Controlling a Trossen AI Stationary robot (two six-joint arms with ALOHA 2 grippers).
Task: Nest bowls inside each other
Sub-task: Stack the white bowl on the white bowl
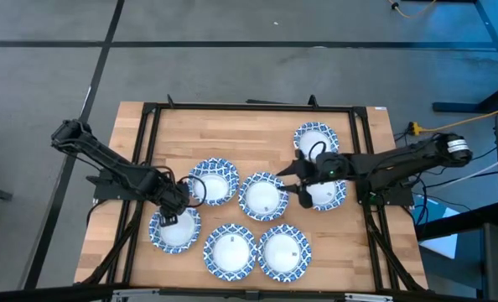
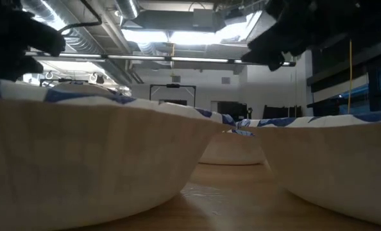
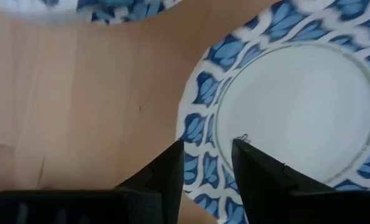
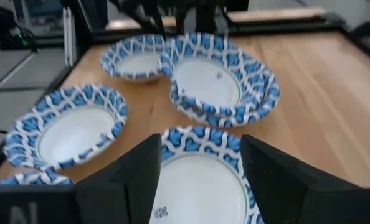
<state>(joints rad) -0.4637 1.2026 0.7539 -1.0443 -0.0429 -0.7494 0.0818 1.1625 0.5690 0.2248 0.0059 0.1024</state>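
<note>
Several blue-rimmed white bowls rest on their bases on the wooden table (image 1: pixel 140 151). My left gripper (image 1: pixel 170 215) hangs over the near-left bowl (image 1: pixel 175 230). In the left wrist view its fingers (image 3: pixel 207 149) stand narrowly apart, one on either side of that bowl's rim (image 3: pixel 197 134). My right gripper (image 1: pixel 294 179) is part open above the table. It sits between the middle bowl (image 1: pixel 263 195) and the bowl (image 1: pixel 326 193) under its wrist. In the right wrist view it (image 4: pixel 200 149) hovers over the middle bowl (image 4: pixel 197 183). Beyond that stands a bowl with a doubled rim (image 4: pixel 219 84).
Other bowls stand far right (image 1: pixel 316 138), near centre (image 1: pixel 230 249) and near right (image 1: pixel 284 252). A black frame (image 1: pixel 249 107) runs around the table. In the low view two bowls (image 2: pixel 81 154) (image 2: pixel 344 160) fill the foreground. Bare wood shows along the far side (image 1: pixel 232 134).
</note>
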